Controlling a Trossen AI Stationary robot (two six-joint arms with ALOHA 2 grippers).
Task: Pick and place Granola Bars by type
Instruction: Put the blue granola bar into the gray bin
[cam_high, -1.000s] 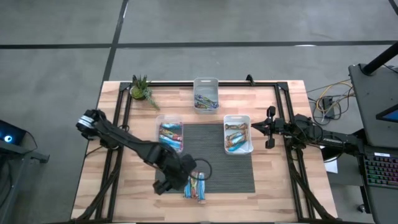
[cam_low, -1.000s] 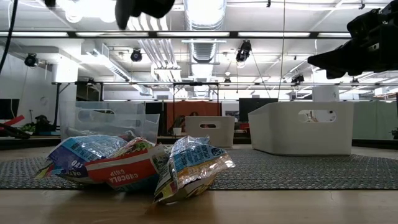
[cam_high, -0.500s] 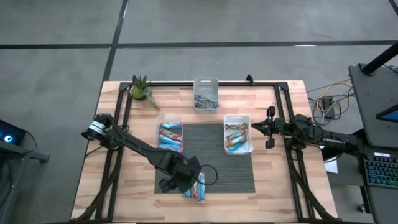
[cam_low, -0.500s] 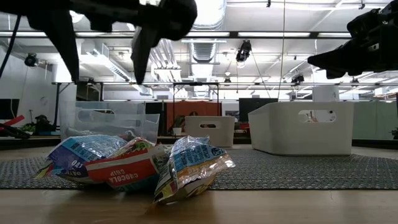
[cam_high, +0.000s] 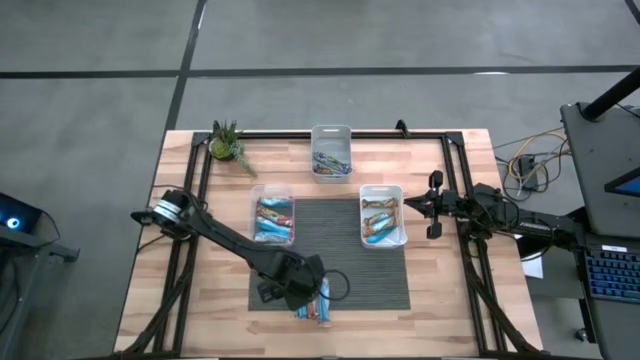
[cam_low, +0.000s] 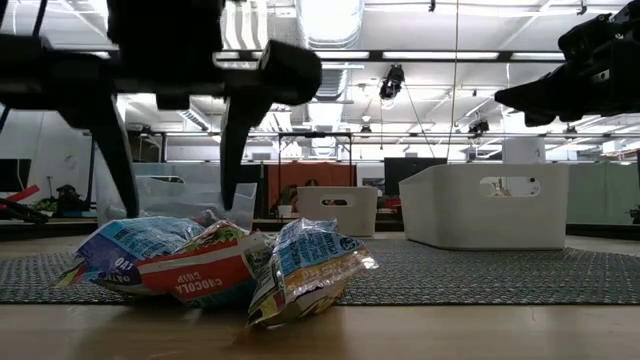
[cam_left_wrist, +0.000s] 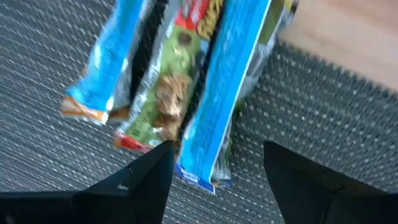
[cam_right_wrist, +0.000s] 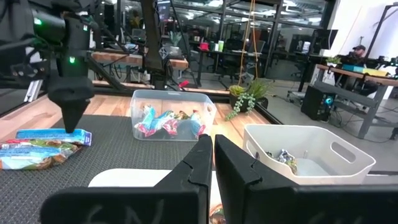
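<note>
**Left claw spread over the last three loose bars**

The left claw (cam_low: 170, 140) hangs just above a small pile of granola bars (cam_high: 316, 303) at the near edge of the dark mat (cam_high: 370, 270), its two fingers (cam_left_wrist: 143, 186) apart and straddling the heap. Under it lie three loose bars, side by side and partly overlapping: two blue ones with a green one between them.

Three bins sit beyond the claw. The clear bin (cam_high: 273, 217) nearest it holds several blue-wrapped bars; the white bin (cam_high: 383, 215) off to its right holds a few brownish and blue ones; the far bin (cam_high: 331, 152) holds a few more. Counts inside the bins are hard to make out from above.

The right claw (cam_high: 432, 207) waits beside the white bin, well apart from the pile, fingers pressed together and holding nothing. One potted plant (cam_high: 228, 143) stands at the far left corner of the tabletop (cam_high: 440, 300).
</note>
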